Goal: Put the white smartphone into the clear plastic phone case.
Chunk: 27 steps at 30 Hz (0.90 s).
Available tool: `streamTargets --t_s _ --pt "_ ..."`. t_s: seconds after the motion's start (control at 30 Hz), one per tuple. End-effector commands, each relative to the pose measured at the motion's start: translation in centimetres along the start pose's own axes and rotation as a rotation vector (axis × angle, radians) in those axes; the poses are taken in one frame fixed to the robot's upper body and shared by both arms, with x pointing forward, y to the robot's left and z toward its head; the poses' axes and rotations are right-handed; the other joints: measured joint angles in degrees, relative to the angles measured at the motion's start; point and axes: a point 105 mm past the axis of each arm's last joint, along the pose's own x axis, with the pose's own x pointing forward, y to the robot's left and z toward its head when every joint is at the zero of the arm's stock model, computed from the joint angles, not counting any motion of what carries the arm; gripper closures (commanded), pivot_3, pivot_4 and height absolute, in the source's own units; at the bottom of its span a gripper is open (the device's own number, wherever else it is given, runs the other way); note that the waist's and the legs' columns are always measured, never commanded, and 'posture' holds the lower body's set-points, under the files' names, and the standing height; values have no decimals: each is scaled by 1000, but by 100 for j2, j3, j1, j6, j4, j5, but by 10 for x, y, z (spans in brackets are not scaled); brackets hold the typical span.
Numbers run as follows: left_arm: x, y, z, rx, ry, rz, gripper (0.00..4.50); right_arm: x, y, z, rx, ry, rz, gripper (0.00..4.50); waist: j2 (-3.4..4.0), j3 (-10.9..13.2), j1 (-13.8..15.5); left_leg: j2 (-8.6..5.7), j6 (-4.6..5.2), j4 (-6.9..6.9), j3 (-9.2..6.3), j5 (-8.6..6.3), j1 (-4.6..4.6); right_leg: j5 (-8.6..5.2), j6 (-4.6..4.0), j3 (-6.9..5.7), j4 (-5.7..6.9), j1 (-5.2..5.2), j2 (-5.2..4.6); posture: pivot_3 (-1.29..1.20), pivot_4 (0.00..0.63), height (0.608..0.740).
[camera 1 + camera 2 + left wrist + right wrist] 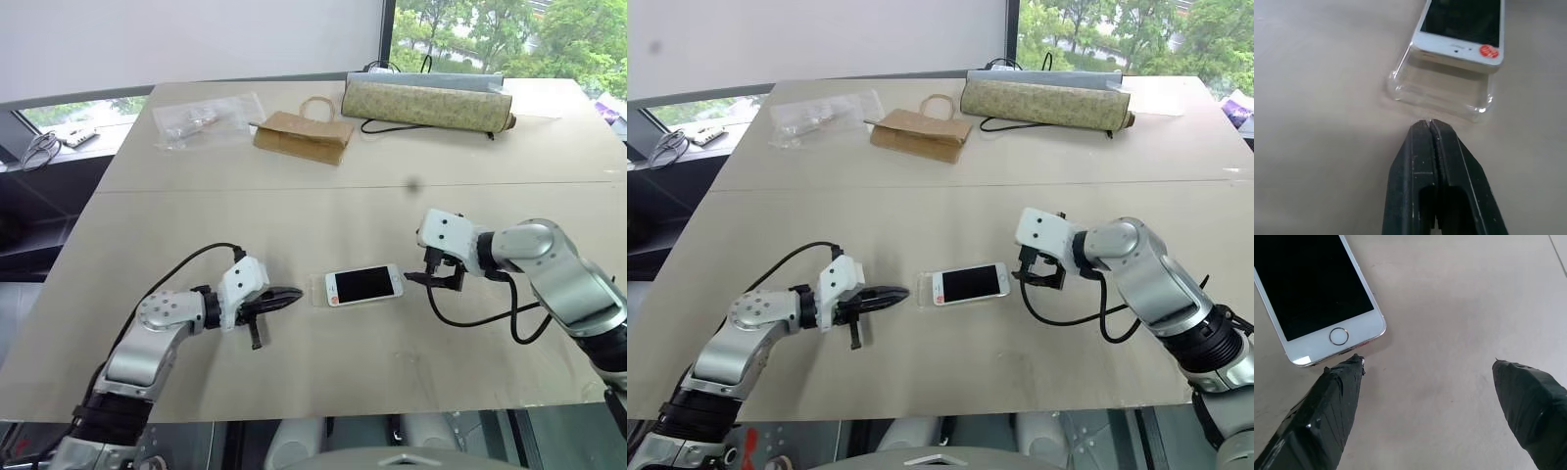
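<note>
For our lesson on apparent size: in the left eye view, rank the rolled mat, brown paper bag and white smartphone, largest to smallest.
1. rolled mat
2. brown paper bag
3. white smartphone, though it lies nearer the camera

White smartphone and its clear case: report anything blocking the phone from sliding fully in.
Nothing visible blocks it. The white smartphone lies partly over the clear plastic phone case, whose uncovered end is empty. The shut left gripper sits just outside that end.
</note>
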Motion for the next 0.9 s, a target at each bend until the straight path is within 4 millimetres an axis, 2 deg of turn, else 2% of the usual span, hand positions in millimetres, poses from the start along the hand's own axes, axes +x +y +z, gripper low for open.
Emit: streamTargets --t_s 0.03,0.27,0.5,0.63,0.77,0.9 --pt "7 -2 -1 15 7 -5 4457 -2 10 16 -34 -54 20 0 0 0 6 0 0 0 0 0 0 0 0 0 1 0 0 0 150 740" --pt "13 -3 -1 7 1 -6 4457 -3 19 24 -29 -80 52 0 1 -3 57 -6 1 21 -7 0 0 3 5 -7 1 15 -3 0 150 740" --pt "14 -2 0 1 -5 2 4457 -8 10 22 -17 -78 11 0 3 -6 80 -9 1 27 -11 0 1 5 9 -11 3 20 -4 0 150 740" --pt "12 -1 0 -3 -7 3 4457 -23 22 55 47 -256 128 0 5 -7 77 -9 1 27 -12 0 0 5 9 -11 3 20 -5 0 150 740" --pt "14 -2 1 -13 -16 -2 4457 0 37 66 -26 -286 178 0 7 -15 75 -9 1 27 -17 0 4 5 9 -15 4 24 -5 0 150 740" --pt "15 -4 4 -32 -34 -12 4457 27 39 73 -35 -313 189 0 7 -16 61 -12 1 30 -17 0 4 5 9 -16 4 25 -5 0 150 740"
